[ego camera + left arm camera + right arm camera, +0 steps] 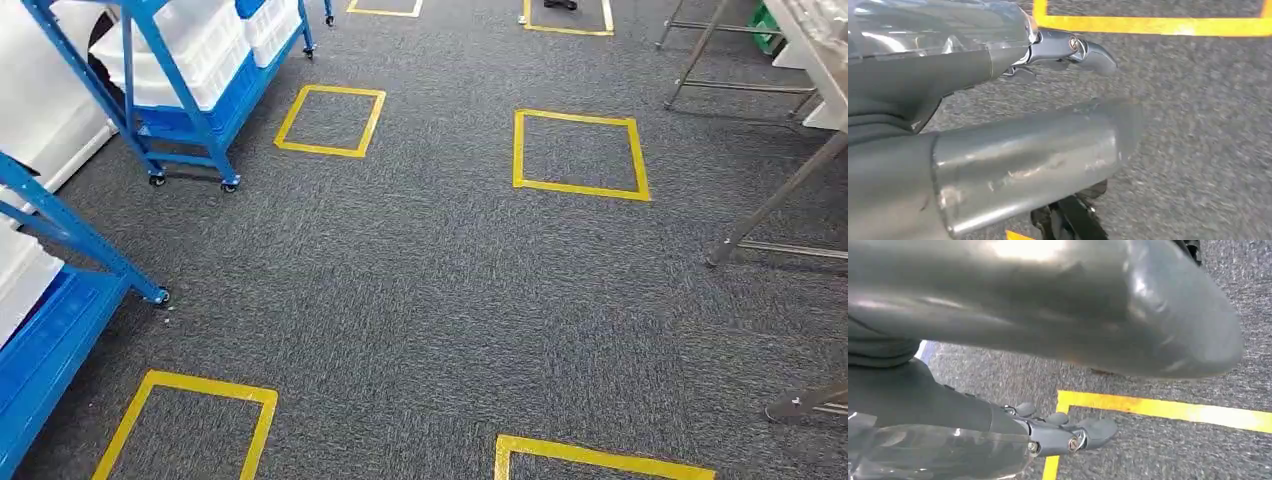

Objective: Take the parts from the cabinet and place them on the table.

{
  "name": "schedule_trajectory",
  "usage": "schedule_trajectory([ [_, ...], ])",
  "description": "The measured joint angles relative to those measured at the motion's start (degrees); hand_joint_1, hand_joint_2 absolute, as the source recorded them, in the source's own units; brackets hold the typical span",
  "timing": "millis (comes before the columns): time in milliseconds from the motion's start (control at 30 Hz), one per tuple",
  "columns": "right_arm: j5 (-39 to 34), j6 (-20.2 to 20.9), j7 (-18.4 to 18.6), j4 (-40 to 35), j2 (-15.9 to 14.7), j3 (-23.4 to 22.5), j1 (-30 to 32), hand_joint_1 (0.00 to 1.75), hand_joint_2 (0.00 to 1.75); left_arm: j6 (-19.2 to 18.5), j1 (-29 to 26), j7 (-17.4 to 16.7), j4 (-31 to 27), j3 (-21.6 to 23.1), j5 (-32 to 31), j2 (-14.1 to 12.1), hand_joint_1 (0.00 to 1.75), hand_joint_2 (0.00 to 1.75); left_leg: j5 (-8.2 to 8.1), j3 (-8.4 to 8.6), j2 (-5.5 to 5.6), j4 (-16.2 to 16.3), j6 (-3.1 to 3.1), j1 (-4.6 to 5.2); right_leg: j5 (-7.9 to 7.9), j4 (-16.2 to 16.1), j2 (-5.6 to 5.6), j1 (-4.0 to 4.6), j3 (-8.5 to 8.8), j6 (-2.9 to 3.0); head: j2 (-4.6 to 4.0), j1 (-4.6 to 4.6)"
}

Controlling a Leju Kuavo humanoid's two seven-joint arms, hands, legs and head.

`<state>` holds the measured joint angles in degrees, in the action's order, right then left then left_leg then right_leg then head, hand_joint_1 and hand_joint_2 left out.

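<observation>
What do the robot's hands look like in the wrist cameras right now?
Left hand: thick glossy grey thumb, dark metallic fingers with round rivets, clear shiny cover behind. Right hand: the same, with rounded dark fingertips and a big grey thumb.

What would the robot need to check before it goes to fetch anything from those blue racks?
1. Left hand holds nothing: ok; fingers extended over carpet.
2. Right hand holds nothing: ok.
3. Blue rack with white bins in sight: ok, ahead on the left.
4. Path across the carpet to that rack: ok; just yellow tape squares on it.
5. Parts inside the bins: cannot tell.
6. Table ready for parts: cannot tell; just an edge and legs at right.
</observation>
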<state>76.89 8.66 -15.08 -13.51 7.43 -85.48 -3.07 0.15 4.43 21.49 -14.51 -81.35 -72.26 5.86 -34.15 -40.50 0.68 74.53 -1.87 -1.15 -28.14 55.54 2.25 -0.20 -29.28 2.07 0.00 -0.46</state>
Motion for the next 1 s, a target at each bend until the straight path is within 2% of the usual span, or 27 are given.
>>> schedule_trajectory([
  [33, 0.13, 0.02, 0.07, 0.0, 0.02, 0.09, -0.02, 0.0, 0.0, 0.0, -0.2, -0.02, 0.02, 0.11, -0.77, -0.04, 0.0, 0.0, 1.47, 0.93, -0.25, -1.57, -0.27, -0.22, -0.14, 0.14, 0.61, -0.04, 0.01, -0.15, 0.0, 0.0],
  [67, 0.15, 0.04, 0.09, 0.04, 0.02, 0.13, -0.04, 0.0, 0.0, 0.0, -0.31, 0.0, 0.02, 0.33, -1.22, -0.2, 0.0, 0.0, 3.64, 2.99, -0.55, -5.34, -0.48, -0.43, -0.34, 0.37, 1.18, -0.14, 0.04, -0.45, 0.0, 0.0],
  [100, 0.26, 0.15, 0.17, 0.11, 0.04, 0.15, -0.05, 0.0, 0.0, -0.02, -0.31, 0.26, 0.02, 0.72, -1.49, -0.31, 0.0, 0.0, 6.26, 6.18, -1.41, -11.19, -0.65, -0.6, -0.72, 0.84, 1.84, -0.3, 0.09, -0.79, 0.0, -0.02],
  [133, 0.31, 0.15, 0.3, 0.15, 0.04, 0.2, -0.06, 0.0, 0.0, -0.02, -0.23, 0.44, 0.02, 1.07, -1.44, -0.39, 0.0, 0.0, 7.49, 8.62, -3.19, -15.62, -0.8, -0.69, -1.11, 1.37, 2.37, -0.34, 0.08, -1.16, 0.0, -0.02],
  [167, 0.37, 0.13, 0.55, 0.15, -0.04, 0.24, -0.04, 0.0, 0.0, -0.04, -0.04, 0.55, 0.11, 1.29, -1.37, -0.39, 0.0, 0.0, 6.77, 8.9, -3.78, -15.97, -0.26, -0.08, -1.58, 1.83, 2.75, 0.04, -0.06, -1.78, 0.0, -0.09],
  [200, 0.46, 0.15, 0.7, 0.15, -0.04, 0.28, -0.1, 0.0, 0.0, -0.04, -0.08, 0.68, 0.11, 1.4, -1.33, -0.46, 0.0, 0.0, 6.89, 8.78, -2.88, -16.09, 0.55, -0.11, -1.69, 1.96, 2.95, 0.05, -0.01, -2.08, 0.0, 0.2],
  [233, 0.46, 0.15, 0.79, 0.15, -0.04, 0.44, -0.35, 0.0, 0.0, -0.04, -0.26, 0.74, 0.11, 1.42, -1.31, -0.59, 0.0, 0.0, 6.99, 8.6, -2.57, -16.1, 0.78, 0.01, -1.65, 1.99, 3.27, 0.06, 0.14, -2.26, 0.0, 0.22],
  [300, 0.46, 0.15, 0.96, 0.22, -0.02, 0.68, -0.73, 0.0, 0.0, -0.04, -0.39, 0.83, 0.11, 1.42, -1.22, -0.76, 0.0, 0.0, 7.2, 8.55, -1.7, -16.34, 1.67, 0.21, -1.64, 1.84, 3.94, -0.3, 0.32, -2.94, 0.0, 0.15],
  [333, 0.46, 0.15, 1.03, 0.24, 0.0, 0.7, -0.68, 0.0, 0.0, -0.04, -0.39, 0.85, 0.13, 1.44, -1.18, -0.83, 0.0, 0.0, 7.51, 8.65, -1.26, -16.67, 2.15, -0.03, -2.42, 2.47, 2.07, -0.67, 0.26, -3.42, 0.0, 0.22],
  [367, 0.46, 0.15, 1.0, 0.31, 0.04, 0.7, -0.62, 0.0, 0.0, -0.02, -0.33, 0.87, 0.13, 1.44, -1.13, -0.85, 0.0, 0.0, 7.68, 8.58, -0.95, -16.83, 2.49, -0.03, -4.16, 4.49, -0.22, -0.72, -0.77, -3.46, 0.0, 0.42],
  [400, 0.48, 0.2, 1.0, 0.44, 0.09, 0.7, -0.55, 0.0, 0.0, -0.04, -0.19, 0.92, 0.13, 1.44, -1.09, -0.9, 0.0, 0.0, 7.81, 8.35, -0.49, -16.84, 2.73, 0.0, -6.8, 8.9, -1.44, -0.71, -2.97, -3.43, 0.0, 0.46],
  [433, 0.48, 0.2, 1.0, 0.48, 0.11, 0.7, -0.48, 0.0, 0.0, -0.04, -0.12, 0.92, 0.13, 1.44, -1.07, -0.9, 0.0, 0.0, 7.85, 8.22, -0.15, -16.83, 2.8, 0.08, -8.2, 11.87, -1.7, -0.67, -4.43, -3.43, 0.0, 0.46],
  [567, 0.48, 0.2, 1.0, 0.48, 0.11, 0.7, -0.45, 0.0, 0.0, -0.04, -0.11, 0.92, 0.13, 1.44, -1.05, -0.92, 0.0, 0.0, 7.87, 8.18, -0.01, -16.82, 2.83, 0.1, -8.71, 13.07, -1.76, -0.65, -5.03, -3.43, 0.0, 0.46],
  [600, 0.48, 0.2, 1.03, 0.5, 0.11, 0.7, -0.36, 0.0, 0.0, -0.07, -0.12, 0.94, 0.13, 1.44, -1.0, -0.96, 0.0, 0.0, 7.9, 8.07, 0.55, -16.82, 2.89, 0.28, -10.24, 17.35, -1.89, -0.6, -7.24, -3.39, 0.0, 0.48],
  [633, 0.48, 0.2, 1.03, 0.5, 0.11, 0.7, -0.29, 0.0, 0.0, -0.09, -0.17, 0.94, 0.13, 1.44, -0.98, -0.98, 0.0, 0.0, 7.92, 8.03, 1.2, -16.81, 2.94, 0.48, -10.76, 20.47, -1.99, -0.54, -9.0, -3.19, 0.0, 0.48],
  [667, 0.48, 0.17, 1.03, 0.5, 0.11, 0.7, -0.26, 0.0, 0.0, -0.11, -0.29, 0.96, 0.13, 1.44, -0.92, -0.98, 0.0, 0.0, 7.93, 8.33, 3.5, -16.8, 2.94, 0.82, -3.82, 12.0, -2.75, 0.07, -5.6, -1.81, 0.0, 0.44],
  [700, 0.48, 0.17, 1.03, 0.5, 0.11, 0.7, -0.21, 0.0, 0.0, -0.09, -0.25, 1.09, 0.15, 1.44, -0.92, -0.94, 0.0, 0.0, 7.93, 8.43, 4.17, -16.81, 2.93, 0.79, -0.86, 6.07, -4.58, 0.47, -2.88, -1.14, 0.0, 0.48],
  [733, 0.48, 0.17, 1.09, 0.48, 0.02, 0.7, -0.15, 0.0, 0.0, -0.09, -0.23, 1.22, 0.26, 1.44, -0.92, -0.76, 0.0, 0.0, 7.98, 8.37, 4.63, -16.82, 2.83, 0.67, -0.54, 2.75, -7.49, 0.68, -1.5, -0.52, 0.0, 0.46],
  [767, 0.48, 0.18, 1.11, 0.5, 0.0, 0.7, -0.17, 0.0, 0.0, -0.07, -0.13, 1.36, 0.35, 1.46, -0.92, -0.74, 0.0, 0.0, 8.0, 8.16, 5.3, -16.64, 2.56, 0.86, -0.45, 2.13, -7.16, 0.63, -1.28, -0.54, 0.0, 0.42],
  [800, 0.48, 0.17, 1.22, 0.5, 0.0, 0.7, -0.22, 0.0, 0.0, 0.02, -0.15, 1.42, 0.37, 1.46, -0.92, -0.74, 0.0, 0.0, 8.14, 7.96, 5.74, -16.67, 2.28, 0.62, -0.45, 2.2, -6.48, 0.81, -1.3, -0.59, 0.0, 0.55],
  [867, 0.48, 0.17, 1.55, 0.5, 0.02, 0.72, -0.35, 0.0, 0.0, 0.33, -0.4, 1.57, 0.37, 1.46, -0.94, -0.74, 0.0, 0.0, 8.5, 7.86, 6.96, -17.21, 1.57, 0.39, -0.39, 1.93, -5.4, 0.99, -1.15, -0.3, 0.0, 0.61],
  [900, 0.48, 0.17, 1.75, 0.5, 0.07, 0.74, -0.38, 0.0, 0.0, 0.55, -0.51, 1.62, 0.37, 1.46, -0.98, -0.76, 0.0, 0.0, 8.49, 7.77, 7.1, -17.21, 1.16, 0.75, 0.23, 0.63, -4.53, 0.21, -0.71, 0.03, 0.0, 0.44],
  [933, 0.48, 0.17, 1.84, 0.52, 0.28, 0.78, -0.33, 0.0, 0.0, 0.65, -0.56, 1.75, 0.44, 1.46, -1.11, -0.72, 0.0, 0.0, 7.4, 7.42, 3.92, -16.02, 1.18, 0.88, 0.51, -0.08, -3.63, 0.26, -0.22, 0.06, 0.0, 0.48],
  [967, 0.48, 0.2, 1.84, 0.52, 0.28, 0.83, -0.21, 0.0, 0.0, 0.7, -0.46, 1.81, 0.46, 1.51, -1.18, -0.74, 0.0, 0.0, 5.33, 6.17, 1.7, -13.27, 1.06, 0.86, 0.56, -0.28, -3.02, 0.28, -0.08, 0.42, 0.0, 0.06],
  [1000, 0.48, 0.2, 1.95, 0.55, 0.33, 0.85, 0.0, 0.0, 0.0, 0.83, -0.24, 1.88, 0.46, 1.55, -1.2, -0.79, 0.0, 0.0, 2.83, 4.05, 0.55, -8.78, 0.89, 0.78, 0.53, -0.23, -2.12, 0.36, -0.14, 0.44, 0.0, 0.07],
])
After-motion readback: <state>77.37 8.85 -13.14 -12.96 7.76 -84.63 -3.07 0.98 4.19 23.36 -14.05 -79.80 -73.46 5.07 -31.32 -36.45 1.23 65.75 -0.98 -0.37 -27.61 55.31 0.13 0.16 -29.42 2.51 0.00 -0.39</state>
